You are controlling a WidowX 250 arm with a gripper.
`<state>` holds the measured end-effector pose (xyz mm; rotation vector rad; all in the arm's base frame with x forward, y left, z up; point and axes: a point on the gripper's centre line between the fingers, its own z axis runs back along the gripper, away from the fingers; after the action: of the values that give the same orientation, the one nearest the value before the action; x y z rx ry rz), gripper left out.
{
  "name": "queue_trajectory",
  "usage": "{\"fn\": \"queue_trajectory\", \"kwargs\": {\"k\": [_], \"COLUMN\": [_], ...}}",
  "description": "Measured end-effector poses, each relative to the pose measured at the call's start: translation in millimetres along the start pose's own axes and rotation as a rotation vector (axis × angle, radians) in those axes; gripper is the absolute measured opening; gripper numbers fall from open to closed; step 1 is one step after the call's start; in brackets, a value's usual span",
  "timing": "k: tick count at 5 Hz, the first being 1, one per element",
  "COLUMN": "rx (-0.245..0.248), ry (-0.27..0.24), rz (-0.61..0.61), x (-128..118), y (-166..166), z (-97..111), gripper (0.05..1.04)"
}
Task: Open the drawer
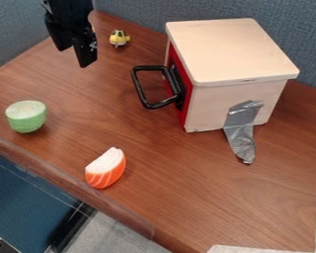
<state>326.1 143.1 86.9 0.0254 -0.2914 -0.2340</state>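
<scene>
My gripper (pixel 73 54) hangs over the upper left of the table, its fingers apart with nothing between them. To its right is a pale wooden box (pixel 230 49) with a red drawer front (pixel 177 76) facing left. The drawer looks closed, flush with the box. A black loop handle (pixel 140 91) sticks out from that front towards the left. The handle lies right of and lower in the view than my gripper, and the two do not touch.
A small yellow toy (pixel 119 38) stands between gripper and box. A green round toy (pixel 26 117) is at the left, an orange-and-white wedge (pixel 106 169) near the front edge. Grey tape (pixel 240 133) runs from the box's side to the table. Blue partitions (pixel 138 11) stand behind.
</scene>
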Motion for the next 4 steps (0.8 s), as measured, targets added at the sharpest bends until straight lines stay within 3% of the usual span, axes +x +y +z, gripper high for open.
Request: {"fn": "queue_trajectory", "kwargs": {"k": [1, 2, 4], "rx": [-0.026, -0.034, -0.098], "ry": [0.030, 0.053, 0.032], "rz": [0.016, 0.120, 0.252], "x": [-5.4, -2.4, 0.0], "y": [-3.2, -13.5, -32.3], "z": [-11.3, -13.2, -20.7], "gripper": [1.001, 1.001, 1.001]}}
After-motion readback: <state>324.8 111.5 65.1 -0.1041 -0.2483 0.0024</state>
